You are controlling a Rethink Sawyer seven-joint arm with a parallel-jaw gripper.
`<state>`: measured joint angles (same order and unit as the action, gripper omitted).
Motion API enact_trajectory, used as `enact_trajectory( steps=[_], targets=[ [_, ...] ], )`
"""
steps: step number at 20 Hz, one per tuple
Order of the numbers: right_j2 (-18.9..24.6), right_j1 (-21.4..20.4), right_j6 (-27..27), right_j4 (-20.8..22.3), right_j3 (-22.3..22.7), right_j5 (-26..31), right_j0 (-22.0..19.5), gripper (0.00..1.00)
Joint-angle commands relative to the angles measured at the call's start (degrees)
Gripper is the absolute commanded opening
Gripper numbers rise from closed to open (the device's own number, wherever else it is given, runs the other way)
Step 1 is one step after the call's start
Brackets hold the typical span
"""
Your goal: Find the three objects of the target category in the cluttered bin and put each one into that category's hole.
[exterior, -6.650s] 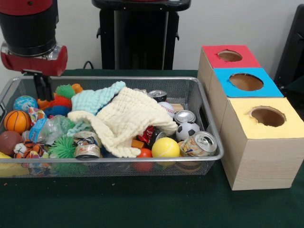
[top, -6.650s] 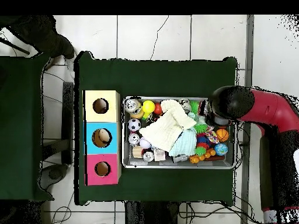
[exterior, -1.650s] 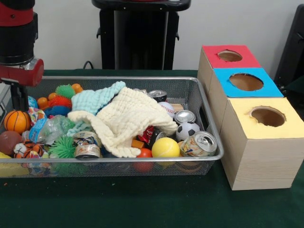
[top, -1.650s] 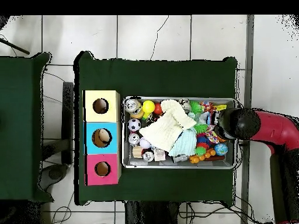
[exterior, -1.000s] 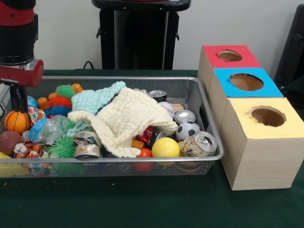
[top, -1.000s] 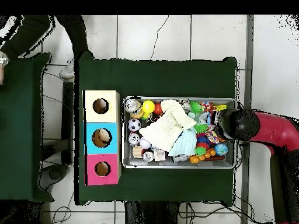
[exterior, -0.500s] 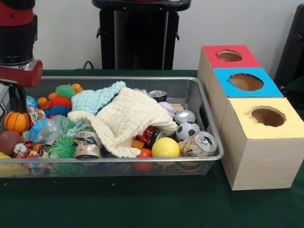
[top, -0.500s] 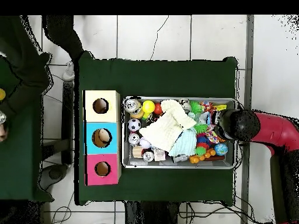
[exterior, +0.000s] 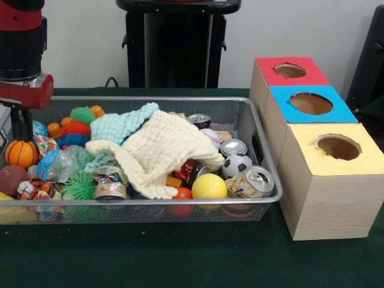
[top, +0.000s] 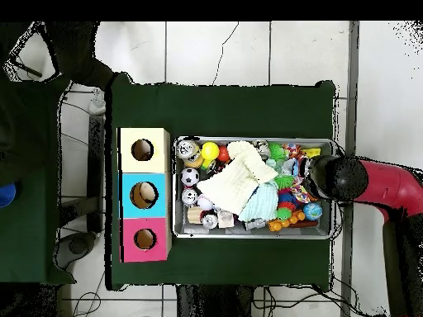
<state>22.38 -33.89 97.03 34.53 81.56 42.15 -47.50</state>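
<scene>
A wire bin point(exterior: 150, 99) holds balls, cans and cloths. My gripper point(exterior: 21, 127) hangs at the bin's left end in the front view, just above an orange basketball point(exterior: 20, 153); nothing shows in its grasp. Seen from overhead, the red arm point(top: 363, 182) covers the bin's right end and the gripper shows at the arm's tip. A yellow ball point(exterior: 209, 186), a soccer ball point(exterior: 237, 164) and a baseball point(exterior: 210, 137) lie near the bin's right end, among crushed cans point(exterior: 252, 181). Three boxes with round holes stand to the right: red point(exterior: 290, 71), blue point(exterior: 310, 103), yellow point(exterior: 338, 147).
A cream cloth point(exterior: 162, 150) and a mint cloth point(exterior: 120, 125) drape over the bin's middle, hiding what lies under them. Spiky green and orange toys point(exterior: 81, 115) crowd the left end. A person point(top: 58, 49) shows at the overhead view's upper left.
The arm has shifted from the spiky toys to the bin's far left end over the basketball, and barely moved in the last second. The person at the overhead edge keeps shifting.
</scene>
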Motion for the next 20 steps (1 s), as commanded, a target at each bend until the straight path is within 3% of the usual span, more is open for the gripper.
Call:
enact_trajectory(
  steps=[1,5,19,20],
  targets=[
    [0.9,-0.1,-4.0,0.3,5.4,-1.2,-0.6,0.0],
    [0.7,0.8,-3.9,-0.5,4.0,1.7,-0.1,0.0],
    [0.1,0.0,-4.8,0.4,3.2,2.6,0.2,0.0],
    [0.3,0.0,-4.8,0.4,3.2,2.1,0.0,1.0]
  ],
)
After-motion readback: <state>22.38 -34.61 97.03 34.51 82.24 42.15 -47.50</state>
